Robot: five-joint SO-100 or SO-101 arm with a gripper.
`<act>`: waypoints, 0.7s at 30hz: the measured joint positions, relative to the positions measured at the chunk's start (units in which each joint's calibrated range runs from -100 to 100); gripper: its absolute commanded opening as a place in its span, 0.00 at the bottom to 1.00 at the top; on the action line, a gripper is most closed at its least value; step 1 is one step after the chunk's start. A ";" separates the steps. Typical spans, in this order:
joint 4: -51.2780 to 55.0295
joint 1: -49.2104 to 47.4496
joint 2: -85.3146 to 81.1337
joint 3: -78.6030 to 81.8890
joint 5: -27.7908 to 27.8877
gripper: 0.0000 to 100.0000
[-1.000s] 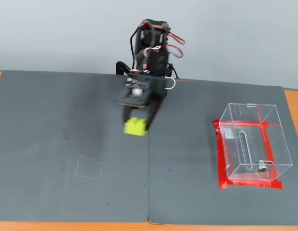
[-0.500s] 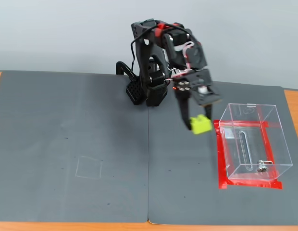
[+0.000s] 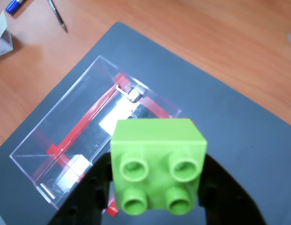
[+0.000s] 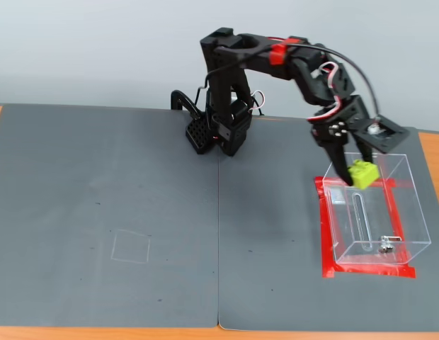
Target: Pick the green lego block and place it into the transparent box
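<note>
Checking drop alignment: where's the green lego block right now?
In the fixed view the green lego block is on the right, clamped in the gripper above the open top of the transparent box, near its far edge.

Bright even light, soft shadows

**A:** anyone able to read any text or labels in these shots?

**B:** nope, nothing legible in either view. no brand, number or sign I can make out anywhere.
</note>
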 measured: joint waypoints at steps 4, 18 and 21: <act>-0.09 -3.83 4.67 -3.23 0.00 0.10; -0.17 -8.70 16.65 -11.94 0.00 0.10; -0.17 -9.06 17.59 -12.75 0.00 0.10</act>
